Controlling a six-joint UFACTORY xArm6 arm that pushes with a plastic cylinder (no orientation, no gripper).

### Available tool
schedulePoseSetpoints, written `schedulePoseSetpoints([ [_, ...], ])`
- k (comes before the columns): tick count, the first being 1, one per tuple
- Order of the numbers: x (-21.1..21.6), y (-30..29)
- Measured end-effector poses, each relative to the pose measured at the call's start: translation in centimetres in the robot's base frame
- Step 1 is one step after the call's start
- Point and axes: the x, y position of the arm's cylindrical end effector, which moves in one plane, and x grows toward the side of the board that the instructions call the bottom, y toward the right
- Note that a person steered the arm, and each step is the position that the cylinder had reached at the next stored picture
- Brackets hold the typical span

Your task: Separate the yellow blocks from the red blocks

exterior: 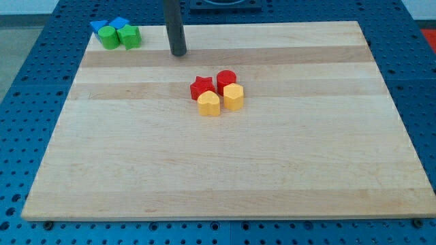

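Near the bench (102, 170) middle, yellow blocks (221, 101) touching red blocks (213, 84), my tip (178, 54) well apart up-left, no hand to open or close; could shove reds along too.

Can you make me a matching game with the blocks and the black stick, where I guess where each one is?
Things:
1. red star block
2. yellow blocks
3. green blocks
4. my tip

Places:
A. top left corner of the board
B. nearest the view's bottom in the middle cluster
C. above the cluster, toward the view's top, touching no block
D. left side of the cluster's upper row

Pairs: 1-D, 2-B, 3-A, 4-C
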Motion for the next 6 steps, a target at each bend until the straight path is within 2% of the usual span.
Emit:
schedulePoseSetpoints([
  [1, 2.5, 1.4],
  [3, 4.3, 13.8],
  [5, 10.4, 12.3],
  [6, 12.9, 9.0],
])
